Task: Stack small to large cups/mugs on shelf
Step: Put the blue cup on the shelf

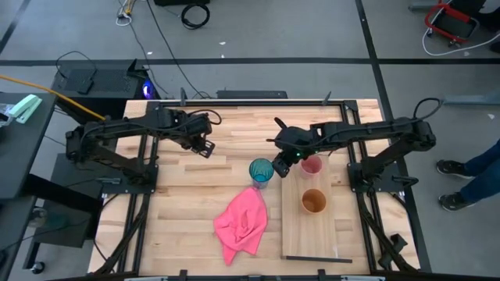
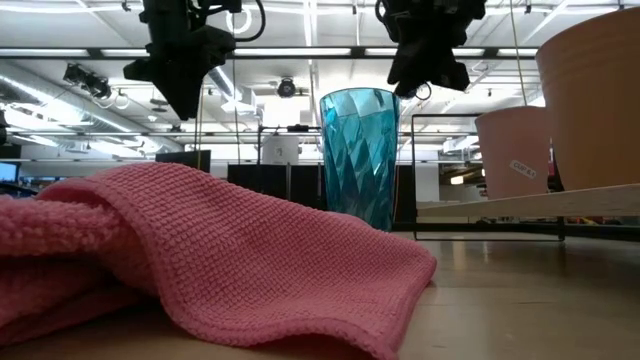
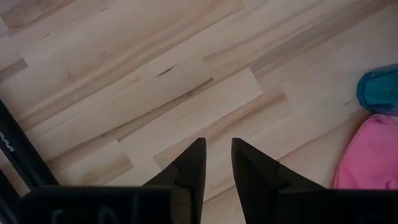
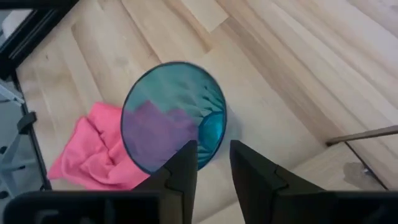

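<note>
The right pincer (image 1: 280, 163) hangs open just above the teal cup (image 1: 261, 171), pink cloth (image 1: 242, 224) beside; the arm reaches in from the right.

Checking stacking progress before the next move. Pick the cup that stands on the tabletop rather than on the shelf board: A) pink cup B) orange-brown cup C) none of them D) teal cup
D: the teal cup stands on the tabletop beside the pink cloth, while the pink cup and orange-brown cup sit on the shelf board.

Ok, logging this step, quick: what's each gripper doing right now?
Left gripper: open, empty, above bare tabletop.
Right gripper: open, empty, above the teal cup.
</note>
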{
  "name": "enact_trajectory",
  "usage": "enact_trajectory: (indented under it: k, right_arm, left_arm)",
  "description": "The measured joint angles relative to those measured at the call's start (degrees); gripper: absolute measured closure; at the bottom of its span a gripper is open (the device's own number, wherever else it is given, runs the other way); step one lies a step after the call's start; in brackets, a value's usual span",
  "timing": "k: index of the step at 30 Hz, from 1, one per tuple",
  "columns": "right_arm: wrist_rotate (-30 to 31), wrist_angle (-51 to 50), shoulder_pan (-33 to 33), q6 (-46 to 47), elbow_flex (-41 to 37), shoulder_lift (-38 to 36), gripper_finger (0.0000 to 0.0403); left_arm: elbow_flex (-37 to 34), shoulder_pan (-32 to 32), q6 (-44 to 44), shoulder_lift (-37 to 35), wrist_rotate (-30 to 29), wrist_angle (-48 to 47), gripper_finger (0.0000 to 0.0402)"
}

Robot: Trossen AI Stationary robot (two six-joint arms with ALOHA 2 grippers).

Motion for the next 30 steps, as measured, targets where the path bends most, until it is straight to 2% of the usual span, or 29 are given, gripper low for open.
enact_trajectory:
  k: [7,14,30]
  right_arm:
    - [1.23,0.09,0.97,2.42,0.02,2.27,0.0282]
    - [5.59,-0.01,1.10,3.38,0.00,2.53,0.0279]
    - [5.49,-0.13,3.32,6.23,-0.04,6.21,0.0279]
  left_arm:
    - [0.00,0.00,0.06,0.00,-0.02,0.30,0.0314]
    - [0.00,-0.02,0.09,0.00,-0.02,0.32,0.0318]
    - [0.09,0.00,0.68,0.07,-0.04,0.99,0.0319]
